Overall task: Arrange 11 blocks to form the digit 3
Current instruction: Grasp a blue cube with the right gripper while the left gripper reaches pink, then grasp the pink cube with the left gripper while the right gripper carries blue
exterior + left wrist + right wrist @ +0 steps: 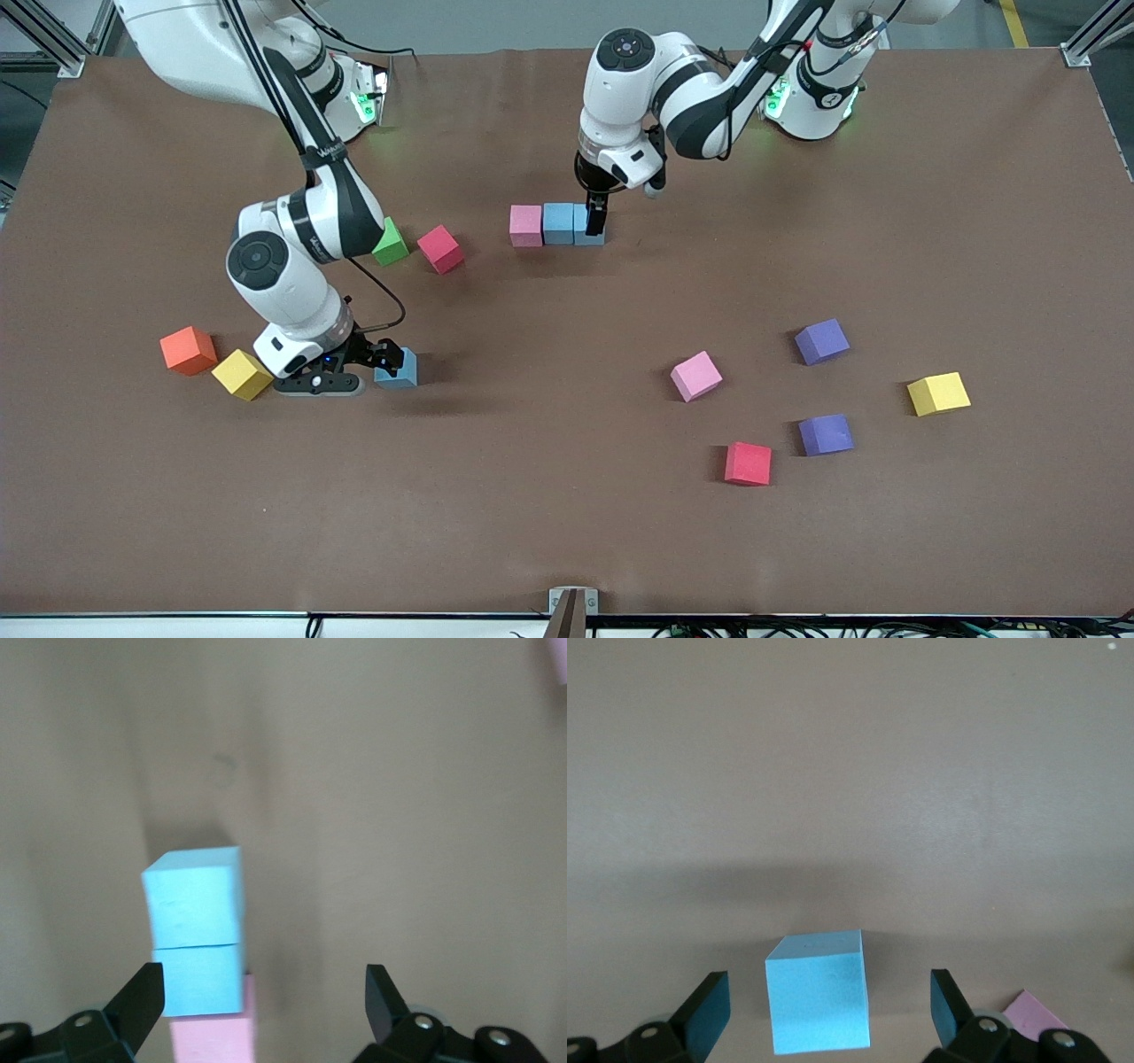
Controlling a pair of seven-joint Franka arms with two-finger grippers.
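Blocks for the digit 3 lie mostly scattered, with only a short row begun: a pink block (525,225), a light blue block (558,222) and a second light blue block (587,227) touch side by side near the middle of the table (567,532), toward the robots' bases. The left gripper (598,215) is well above the end of that row toward the left arm, its fingers spread apart and gripping nothing. The right gripper (383,359) is well above the table with its fingers wide open over a third light blue block (399,370), not clamped on it. Beside that arm lie a yellow block (241,374) and an orange cube (188,350); a green cube (390,243) and a red block (440,249) sit farther from the front camera. Toward the left arm's end lie a pink block (696,376), two purple blocks (821,341) (826,434), another red block (749,463) and another yellow one (938,393).
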